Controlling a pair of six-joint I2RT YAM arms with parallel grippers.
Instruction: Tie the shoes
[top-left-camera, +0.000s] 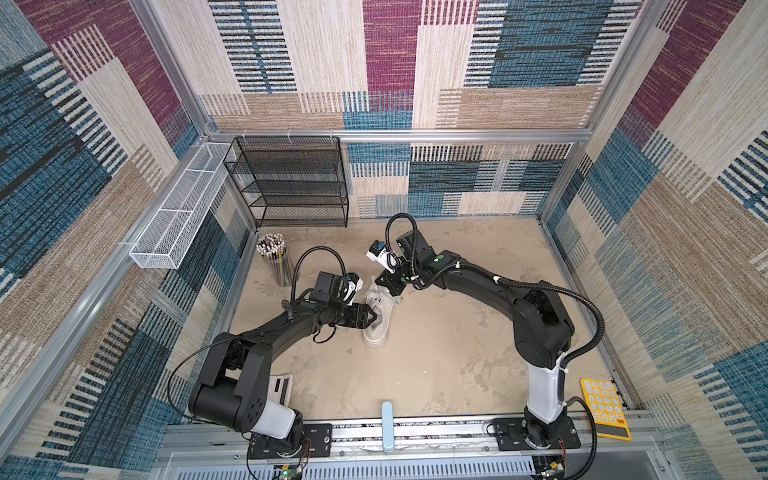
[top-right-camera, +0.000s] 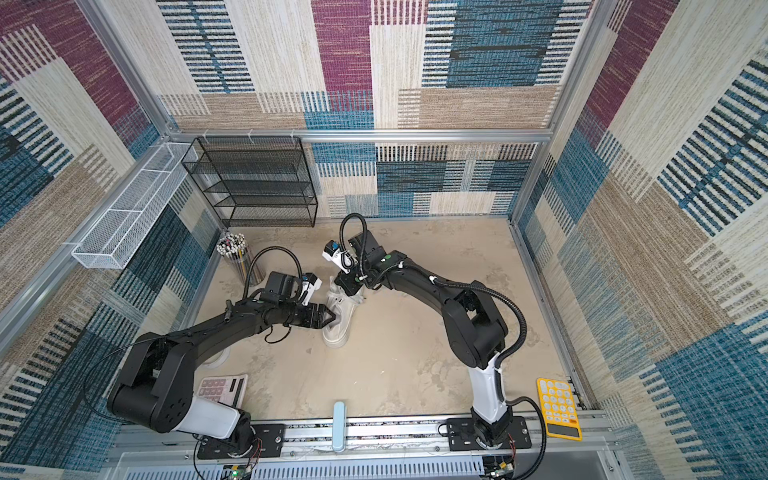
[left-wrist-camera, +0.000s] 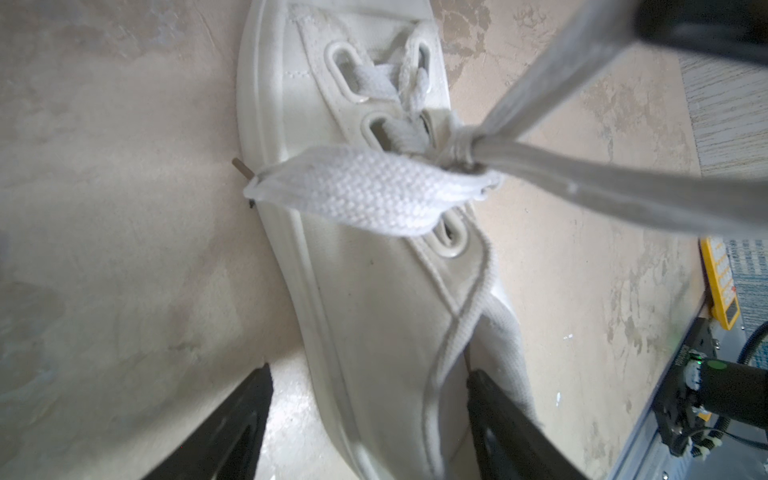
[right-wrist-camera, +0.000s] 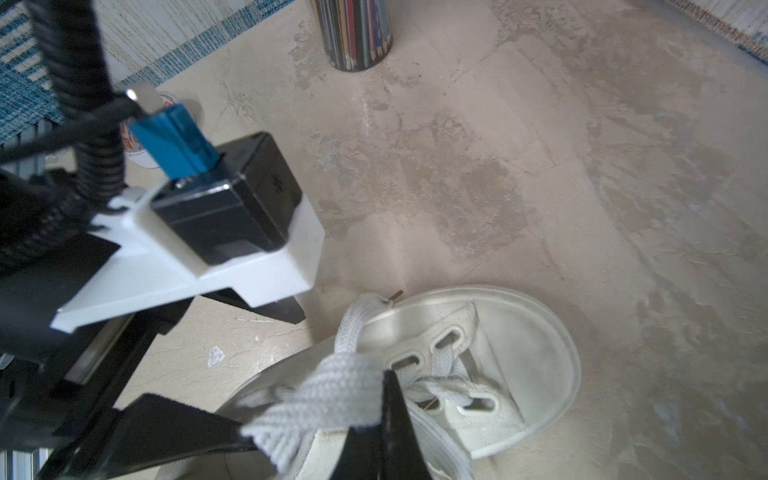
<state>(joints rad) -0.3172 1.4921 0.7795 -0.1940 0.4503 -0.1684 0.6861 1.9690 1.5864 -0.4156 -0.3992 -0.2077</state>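
Note:
The white sneaker (top-left-camera: 376, 332) stands mid-table, seen in both top views (top-right-camera: 337, 332). My left gripper (left-wrist-camera: 370, 407) is open beside it (top-left-camera: 375, 318). One finger (left-wrist-camera: 232, 428) hangs over the floor and the other over the shoe's opening, with the shoe's side wall between them. A flat lace loop (left-wrist-camera: 365, 187) lies across that side. From the knot (left-wrist-camera: 457, 153), two lace strands (left-wrist-camera: 561, 75) run taut up to my right gripper (right-wrist-camera: 388, 386). That gripper is shut on the lace (right-wrist-camera: 324, 399) just above the shoe (top-left-camera: 390, 293).
A pencil cup (top-left-camera: 276, 262) stands left of the shoe. A black mesh shelf (top-left-camera: 291, 183) and a white wire basket (top-left-camera: 178, 216) sit at the back left. A yellow calculator (top-left-camera: 604, 407) lies front right, a pale calculator (top-right-camera: 220, 388) under the left arm, and a light blue bar (top-left-camera: 387, 424) on the front rail.

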